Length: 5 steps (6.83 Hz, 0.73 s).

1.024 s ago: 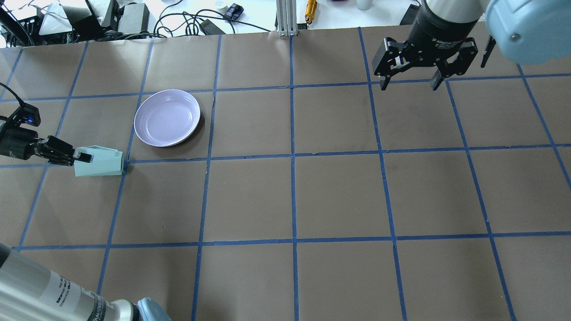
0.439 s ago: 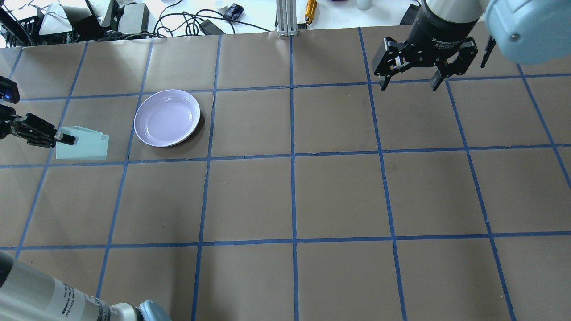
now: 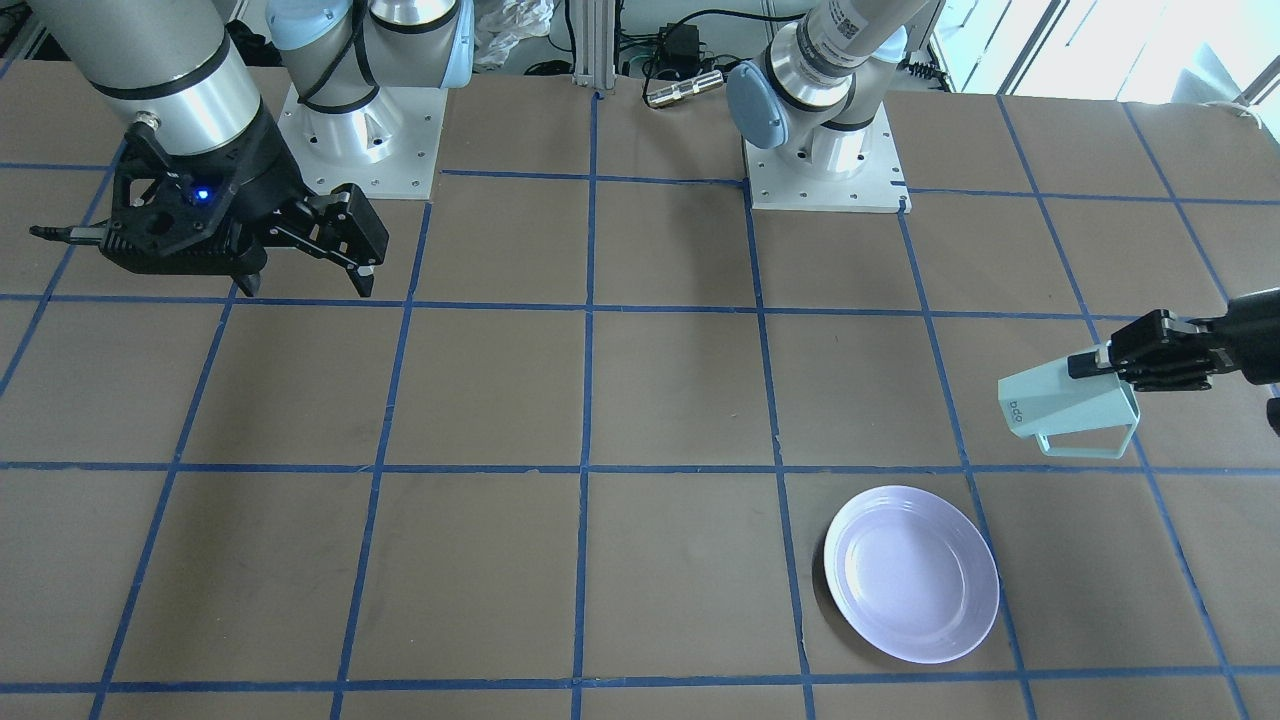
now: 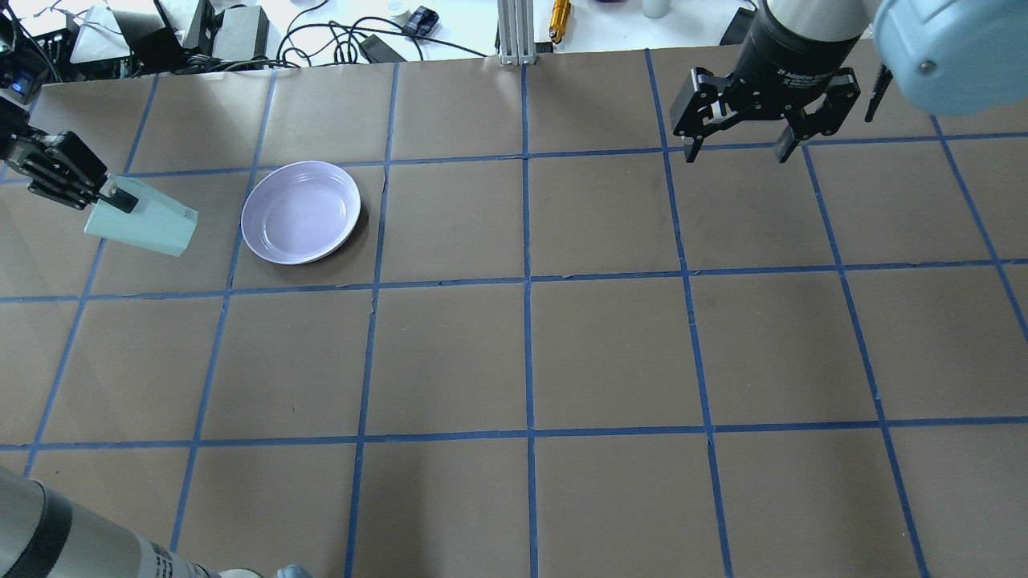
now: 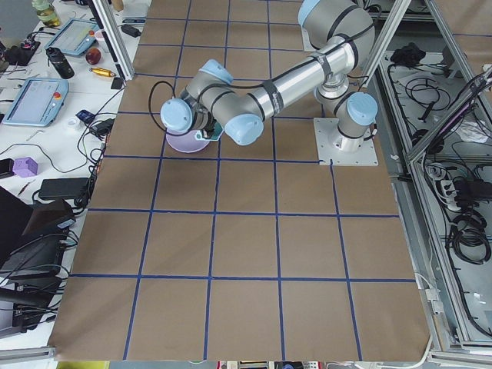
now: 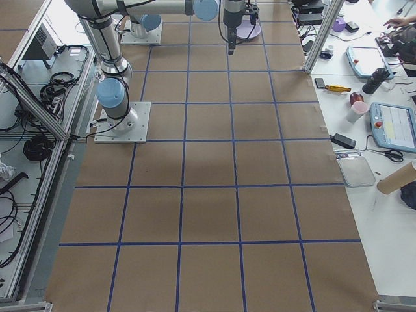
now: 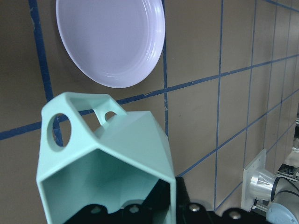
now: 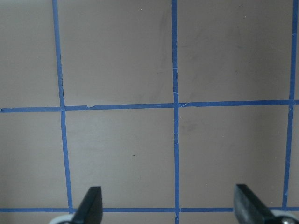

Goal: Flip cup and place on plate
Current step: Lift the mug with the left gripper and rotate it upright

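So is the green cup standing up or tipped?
Tipped sideways: the left gripper holds the cup by its rim, base toward the plate.

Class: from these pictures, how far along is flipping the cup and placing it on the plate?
Done: the left pincer grips the cup by its rim. In hand: the cup hangs on its side, base toward the plate, apparently off the table. Left: turning it upright and setting it on the plate, which is bare. The right pincer is open.

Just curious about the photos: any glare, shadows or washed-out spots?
Overhead: the plate casts a dark shadow along its right edge. Left wrist: its rim shows glossy highlights, and the cup looms large. Front-facing: bright light washes out the top right corner.
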Motion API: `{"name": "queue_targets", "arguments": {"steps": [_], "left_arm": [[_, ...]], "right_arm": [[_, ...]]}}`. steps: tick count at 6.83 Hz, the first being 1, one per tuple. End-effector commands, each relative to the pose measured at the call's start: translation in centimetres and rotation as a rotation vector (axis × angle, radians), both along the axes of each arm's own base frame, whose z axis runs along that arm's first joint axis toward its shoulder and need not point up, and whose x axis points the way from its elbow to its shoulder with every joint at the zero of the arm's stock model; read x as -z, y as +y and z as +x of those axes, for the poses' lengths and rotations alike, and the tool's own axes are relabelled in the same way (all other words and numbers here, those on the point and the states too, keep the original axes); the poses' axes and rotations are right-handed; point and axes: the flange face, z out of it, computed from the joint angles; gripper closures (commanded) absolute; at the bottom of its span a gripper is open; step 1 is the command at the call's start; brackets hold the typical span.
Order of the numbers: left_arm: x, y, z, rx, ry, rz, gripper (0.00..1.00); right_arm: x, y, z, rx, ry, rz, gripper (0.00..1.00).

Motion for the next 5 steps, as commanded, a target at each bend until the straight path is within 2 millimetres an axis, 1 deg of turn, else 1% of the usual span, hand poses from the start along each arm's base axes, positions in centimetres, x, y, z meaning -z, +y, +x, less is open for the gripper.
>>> {"name": "queue_targets", "arguments": {"steps": [1, 2, 3, 4, 5], "left_arm": [[-2.8, -1.5, -8.1, 0.047, -0.182, 0.004, 1.0], [-3.0, -2.4, -11.5, 0.054, -0.277, -0.008, 1.0], [-2.3, -3.3, -14.1, 0.094, -0.362, -0.021, 1.0], [-1.2, -4.0, -15.9, 0.15, -0.441, -0.059, 1.0], [1.1, -4.3, -17.1, 0.209, -0.519, -0.079, 1.0]], "right_arm": [[0.0, 0.0, 0.0, 0.0, 0.0, 0.0, 0.0], [0.0, 0.0, 0.0, 0.0, 0.0, 0.0, 0.0], [0.0, 0.0, 0.0, 0.0, 0.0, 0.0, 0.0], [0.0, 0.0, 0.0, 0.0, 0.0, 0.0, 0.0], [0.0, 0.0, 0.0, 0.0, 0.0, 0.0, 0.0]]}}
